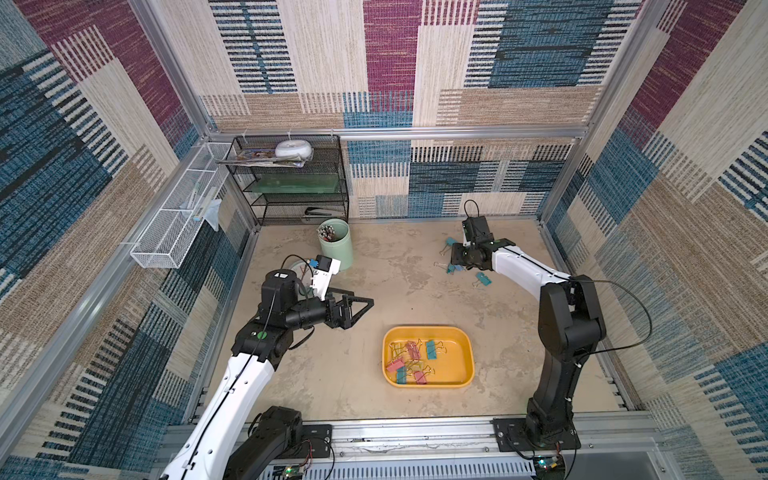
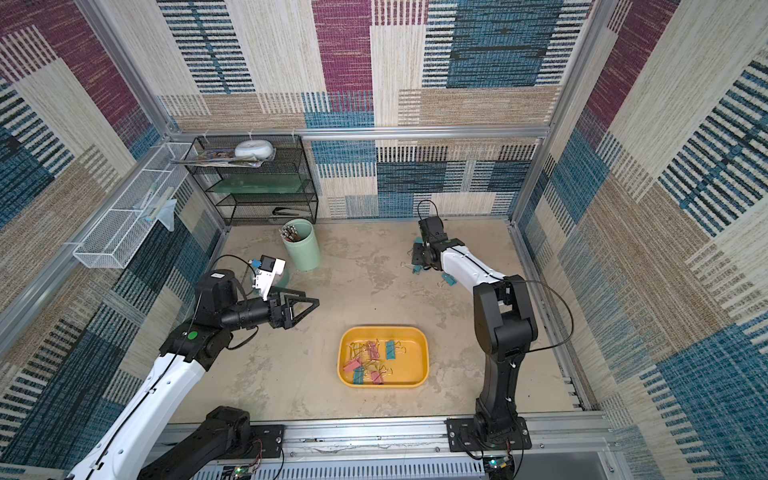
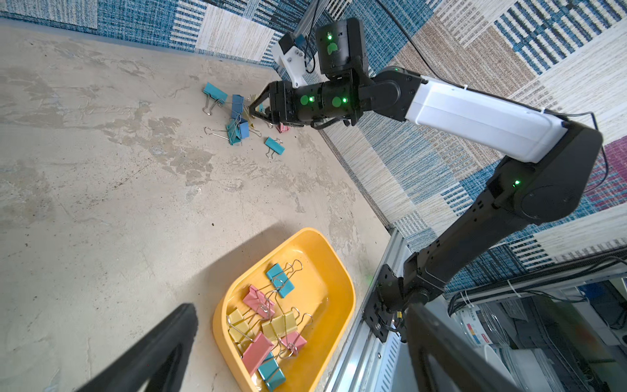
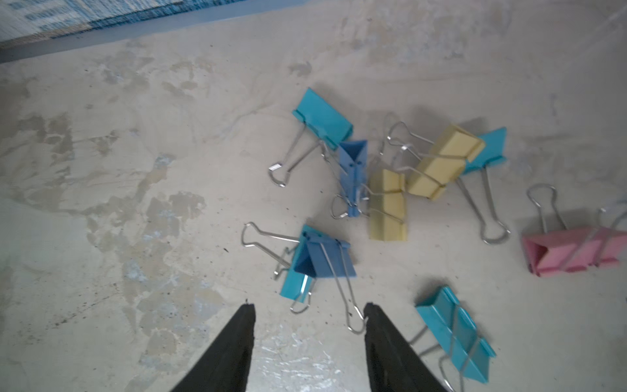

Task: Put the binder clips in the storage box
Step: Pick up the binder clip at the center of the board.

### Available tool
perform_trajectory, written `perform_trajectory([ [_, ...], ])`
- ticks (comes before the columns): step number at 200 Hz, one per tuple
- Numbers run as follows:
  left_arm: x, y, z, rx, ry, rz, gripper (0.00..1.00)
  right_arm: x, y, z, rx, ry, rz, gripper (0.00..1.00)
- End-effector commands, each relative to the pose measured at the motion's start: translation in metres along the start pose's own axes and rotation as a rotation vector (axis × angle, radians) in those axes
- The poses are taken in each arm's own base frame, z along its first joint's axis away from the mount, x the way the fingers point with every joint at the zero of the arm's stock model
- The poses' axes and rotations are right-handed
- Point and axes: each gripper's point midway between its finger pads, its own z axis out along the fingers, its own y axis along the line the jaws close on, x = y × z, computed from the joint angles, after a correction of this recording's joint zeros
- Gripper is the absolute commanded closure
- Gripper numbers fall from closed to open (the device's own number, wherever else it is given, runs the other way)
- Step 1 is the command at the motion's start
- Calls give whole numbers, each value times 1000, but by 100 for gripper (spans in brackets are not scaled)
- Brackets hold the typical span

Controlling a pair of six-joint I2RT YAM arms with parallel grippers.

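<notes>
Right gripper [image 4: 309, 307], jaws parted and empty, is hovering over loose coloured wire-handled binder clips [image 4: 325, 258] far right — seemingly lining one up. Left gripper [image 1: 360, 312] is idling wide open, left of the shallow yellow-orange plastic storage box [image 1: 457, 361] — near centre, part-filled.

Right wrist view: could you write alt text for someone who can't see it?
Loose binder clips in teal, blue, yellow and pink lie scattered on a mottled beige tabletop. In the foreground, the two black fingertips of the robot's right hand stand apart, empty, just short of a blue clip lying across a teal clip.
</notes>
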Motion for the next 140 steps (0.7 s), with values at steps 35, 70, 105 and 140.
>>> perform_trajectory([
  [35, -6, -4, 0, 17, -20, 20, 1, 34, -60, -17, 215, 56, -72, 38],
  [70, -6, -4, 0, 16, -21, 20, 1, 44, -74, -10, 285, 111, -155, 40],
  [105, -5, -3, 1, 12, -19, 18, 1, 44, -74, 8, 299, 150, -180, 47],
  [140, -4, -3, 2, 20, -12, 16, 0, 45, -75, 19, 315, 154, -194, 69],
])
